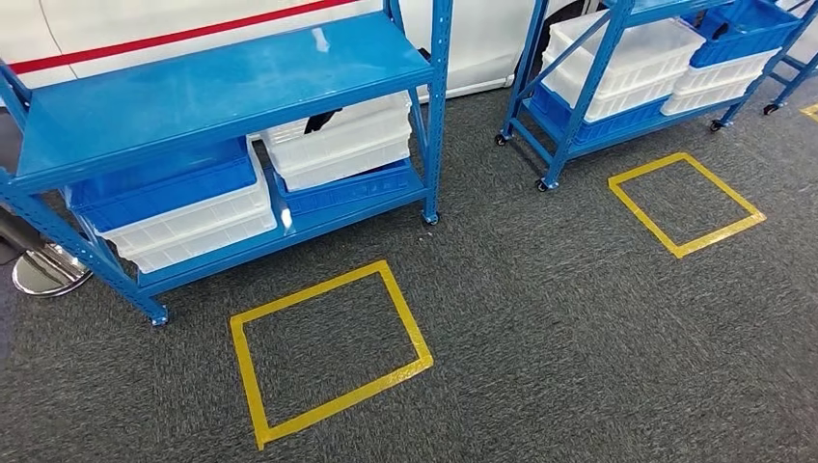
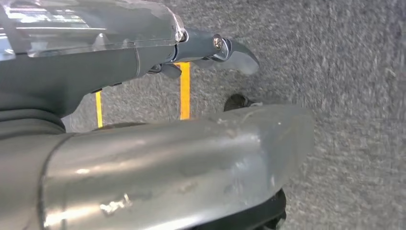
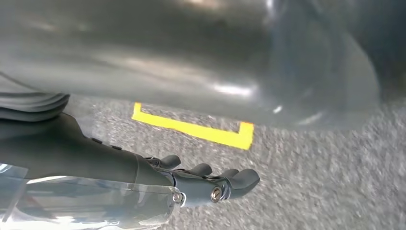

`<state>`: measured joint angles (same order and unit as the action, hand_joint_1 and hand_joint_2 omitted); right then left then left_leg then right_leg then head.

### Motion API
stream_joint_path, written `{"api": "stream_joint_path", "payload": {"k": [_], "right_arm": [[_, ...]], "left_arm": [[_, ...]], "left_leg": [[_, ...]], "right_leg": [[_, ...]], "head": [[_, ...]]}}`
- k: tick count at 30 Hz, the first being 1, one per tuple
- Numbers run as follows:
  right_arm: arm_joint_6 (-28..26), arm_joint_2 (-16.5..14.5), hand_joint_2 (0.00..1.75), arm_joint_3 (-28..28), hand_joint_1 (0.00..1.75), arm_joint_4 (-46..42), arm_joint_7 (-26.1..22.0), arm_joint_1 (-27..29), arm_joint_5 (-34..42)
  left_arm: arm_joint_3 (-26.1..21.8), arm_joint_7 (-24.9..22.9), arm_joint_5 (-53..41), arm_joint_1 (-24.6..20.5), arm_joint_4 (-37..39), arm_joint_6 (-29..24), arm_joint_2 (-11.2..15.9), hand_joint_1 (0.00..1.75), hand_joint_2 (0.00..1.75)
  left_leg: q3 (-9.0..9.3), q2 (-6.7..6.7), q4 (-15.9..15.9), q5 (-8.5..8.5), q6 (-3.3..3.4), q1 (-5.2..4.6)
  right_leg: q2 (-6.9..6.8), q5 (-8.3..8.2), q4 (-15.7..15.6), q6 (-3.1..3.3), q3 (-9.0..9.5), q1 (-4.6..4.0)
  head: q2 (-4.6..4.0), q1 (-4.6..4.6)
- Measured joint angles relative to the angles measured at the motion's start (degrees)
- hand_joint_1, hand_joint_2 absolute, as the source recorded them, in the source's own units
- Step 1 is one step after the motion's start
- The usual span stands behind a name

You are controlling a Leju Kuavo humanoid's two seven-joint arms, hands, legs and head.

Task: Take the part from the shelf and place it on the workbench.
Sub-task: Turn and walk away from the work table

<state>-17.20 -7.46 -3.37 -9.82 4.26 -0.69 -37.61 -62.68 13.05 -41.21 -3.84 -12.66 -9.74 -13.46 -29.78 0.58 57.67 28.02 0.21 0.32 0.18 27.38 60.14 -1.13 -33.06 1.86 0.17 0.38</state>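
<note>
Two blue shelves (image 1: 222,145) edge open carpet (image 1: 579,338) marked with yellow squares (image 1: 328,352).

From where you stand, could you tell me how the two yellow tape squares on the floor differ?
The near square lies before the left shelf; the far square lies before the right shelf. The near one looks larger in the head view. Both are hollow yellow outlines on grey carpet.
</note>
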Motion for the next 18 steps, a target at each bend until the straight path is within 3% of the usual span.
{"api": "stream_joint_path", "payload": {"k": [3,5,6,8,9,10,11,12,14,15,18], "right_arm": [[-0.22,-0.20,0.00,0.00,0.00,0.02,0.30,-0.02,-0.01],[-0.37,-0.25,0.00,0.00,0.00,0.02,0.37,0.02,-0.01],[-0.45,-0.27,0.00,0.00,0.00,0.01,0.37,0.03,-0.01],[-0.60,-0.30,0.00,-0.02,0.00,0.01,0.33,0.05,0.01],[-0.65,-0.31,0.00,-0.05,0.00,0.01,0.32,0.06,0.05],[-0.58,-0.32,0.00,-0.09,0.00,0.01,0.29,0.10,0.11],[-0.19,-0.31,0.00,-0.17,0.00,0.01,0.21,0.14,0.20],[0.46,-0.26,0.00,-0.25,0.00,0.01,0.07,0.17,0.30],[2.16,-0.12,0.00,-0.46,0.00,0.07,-0.30,0.31,0.39],[2.74,0.02,0.00,-0.55,0.00,0.10,-0.43,0.32,0.39],[3.35,0.39,0.00,-0.64,0.00,0.14,-0.57,0.15,0.37]], "left_arm": [[-0.17,0.21,-0.14,-0.11,0.00,-0.35,0.09,0.00,0.00],[-0.23,0.46,-0.18,-0.14,0.00,-0.84,0.04,0.00,0.00],[-0.25,0.58,-0.19,-0.14,0.00,-1.00,0.02,0.00,0.00],[-0.31,0.79,-0.19,-0.13,0.00,-1.07,-0.03,0.00,0.00],[-0.32,0.87,-0.21,-0.07,0.00,-1.08,-0.03,0.00,0.00],[-0.34,0.94,-0.25,0.00,0.00,-1.07,-0.04,0.00,0.00],[-0.35,0.99,-0.37,0.10,0.00,-1.00,-0.04,0.00,0.00],[-0.35,1.02,-0.57,0.17,0.00,-0.90,-0.04,0.00,0.00],[-0.34,0.96,-1.08,0.28,0.00,-0.67,0.02,0.00,0.00],[-0.33,0.92,-1.28,0.24,0.00,-0.62,0.04,0.00,0.00],[-0.28,0.81,-1.50,0.15,0.00,-0.59,0.02,0.00,0.00]], "left_leg": [[0.27,-0.01,0.25,0.76,-1.00,0.07],[-0.29,-0.18,2.35,2.08,-1.51,0.30],[-1.56,-0.28,5.07,3.39,-1.71,0.35],[-6.15,-0.35,13.10,6.37,-1.82,0.36],[-8.39,-0.35,16.46,7.05,-1.75,0.36],[-9.86,-0.35,18.05,6.58,-1.56,0.34],[-10.22,-0.35,17.32,4.91,-1.25,0.29],[-9.55,-0.35,14.47,2.31,-0.81,0.21],[-7.02,-0.41,7.40,-2.03,0.35,-0.29],[-5.93,-0.47,4.85,-2.81,0.80,-0.66],[-4.16,-0.44,1.91,-2.16,1.59,-1.37]], "right_leg": [[0.21,0.71,-0.29,1.48,0.25,-0.27],[0.07,1.07,-0.40,2.34,0.79,-0.30],[-0.04,1.28,-0.46,2.69,1.09,-0.34],[-0.19,1.87,-0.46,3.14,1.57,-0.64],[-0.20,2.20,-0.46,3.25,1.88,-0.83],[-0.18,2.60,-0.46,3.32,2.32,-1.03],[-0.13,3.03,-0.46,3.36,2.90,-1.23],[-0.09,3.51,-0.47,3.36,3.58,-1.41],[-0.09,4.48,-0.55,3.20,4.70,-1.57],[-0.10,4.86,-0.62,2.93,4.99,-1.49],[-0.23,4.75,-0.39,1.68,5.72,-1.11]], "head": [[0.00,-0.22],[0.00,-0.42],[0.00,-0.57],[0.00,-0.71],[0.00,-0.73],[0.00,-0.72],[0.00,-0.74],[0.00,-0.73],[0.00,-0.53],[0.00,-0.47],[0.00,-0.57]]}}
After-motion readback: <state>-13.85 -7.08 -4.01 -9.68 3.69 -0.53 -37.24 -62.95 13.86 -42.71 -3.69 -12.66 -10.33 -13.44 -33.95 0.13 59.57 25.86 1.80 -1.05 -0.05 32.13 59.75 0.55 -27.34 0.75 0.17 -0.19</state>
